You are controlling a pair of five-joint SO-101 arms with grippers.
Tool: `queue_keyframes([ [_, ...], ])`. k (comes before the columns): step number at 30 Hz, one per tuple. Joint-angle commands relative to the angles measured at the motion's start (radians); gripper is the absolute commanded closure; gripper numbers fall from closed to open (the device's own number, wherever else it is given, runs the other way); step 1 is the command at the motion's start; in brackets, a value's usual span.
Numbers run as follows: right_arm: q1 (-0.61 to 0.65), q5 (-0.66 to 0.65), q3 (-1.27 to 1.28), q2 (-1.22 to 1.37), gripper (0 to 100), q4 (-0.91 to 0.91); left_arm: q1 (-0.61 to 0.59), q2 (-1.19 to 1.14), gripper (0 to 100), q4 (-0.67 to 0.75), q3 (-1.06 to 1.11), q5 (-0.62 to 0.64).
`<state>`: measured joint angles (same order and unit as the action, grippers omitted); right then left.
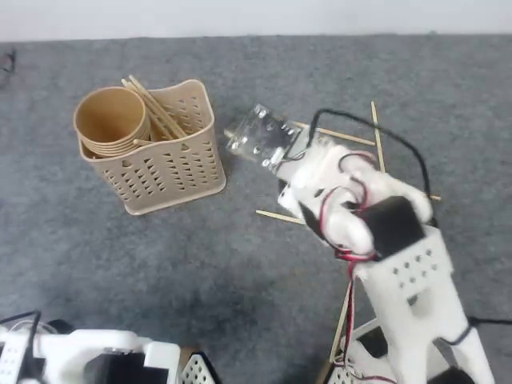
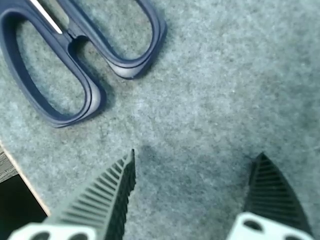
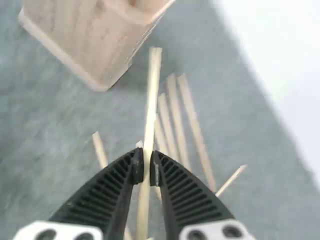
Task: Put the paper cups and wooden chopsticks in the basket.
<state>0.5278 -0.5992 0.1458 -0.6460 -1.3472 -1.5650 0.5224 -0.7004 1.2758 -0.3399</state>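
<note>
A: Where's the basket (image 1: pixel 172 172)?

B: On the grey mat (image 1: pixel 240 288), far-left part, just short of the far edge. Stacked paper cups (image 1: pixel 112 120) sit upright in its left half. A few chopsticks (image 1: pixel 152 108) lean beside them, tips above the rim.

A: Right gripper (image 3: pixel 144 160)?

B: Closed down to a sliver on one wooden chopstick (image 3: pixel 150 100). The stick runs forward out of the jaws toward the basket's near corner. It is pinched low on its length, probably so the long free end can tip over the rim first.

A: And from above?

B: It hangs just beside the basket's right wall, near the far edge.

A: Anything left on the mat?

B: Loose chopsticks (image 3: pixel 185 115) lie fanned under and beyond the held one. One more (image 1: pixel 278 215) lies mid-mat beside the arm, and others lie toward the right edge. So the chopstick part looks about half done, and the cups look finished.

A: Left gripper (image 2: pixel 197 155)?

B: Wide open, holding nothing, low over the mat at its near-left edge. Dark-handled scissors (image 2: pixel 75 55) lie just ahead of it, apart from the fingertips. My read is that it is parked out of the right arm's way.
</note>
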Motion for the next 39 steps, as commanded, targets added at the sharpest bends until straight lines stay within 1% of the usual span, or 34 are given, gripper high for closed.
queue_keyframes([
  [1, -0.008, -0.012, -0.163, -0.042, 99.2, 0.015, 0.006, 0.020, 65, 0.018, -0.002, -0.009],
  [7, -0.008, -0.011, -0.256, -0.033, 99.2, 0.015, 0.006, 0.020, 65, 0.018, -0.002, -0.009],
  [10, 0.059, -0.009, -0.253, -0.031, 99.2, 0.013, 0.006, 0.020, 65, 0.018, -0.002, -0.009],
  [13, 0.127, -0.009, -0.235, -0.031, 99.2, -0.031, 0.006, 0.020, 65, 0.018, -0.002, -0.009],
  [17, 0.137, 0.028, -0.212, -0.021, 99.2, -0.038, 0.006, 0.020, 65, 0.018, -0.002, -0.009],
  [23, 0.137, 0.078, -0.227, 0.171, 99.2, -0.038, 0.006, 0.020, 65, 0.018, -0.002, -0.009],
  [28, 0.137, 0.081, -0.391, 0.332, 99.2, -0.062, 0.006, 0.020, 65, 0.018, -0.002, -0.009],
  [34, 0.137, 0.081, -0.634, 0.553, 99.2, -0.142, 0.008, 0.020, 65, 0.018, -0.002, -0.009],
  [39, 0.139, 0.163, -0.893, 0.684, 98.7, -0.137, 0.008, 0.020, 65, 0.018, -0.002, -0.009],
])
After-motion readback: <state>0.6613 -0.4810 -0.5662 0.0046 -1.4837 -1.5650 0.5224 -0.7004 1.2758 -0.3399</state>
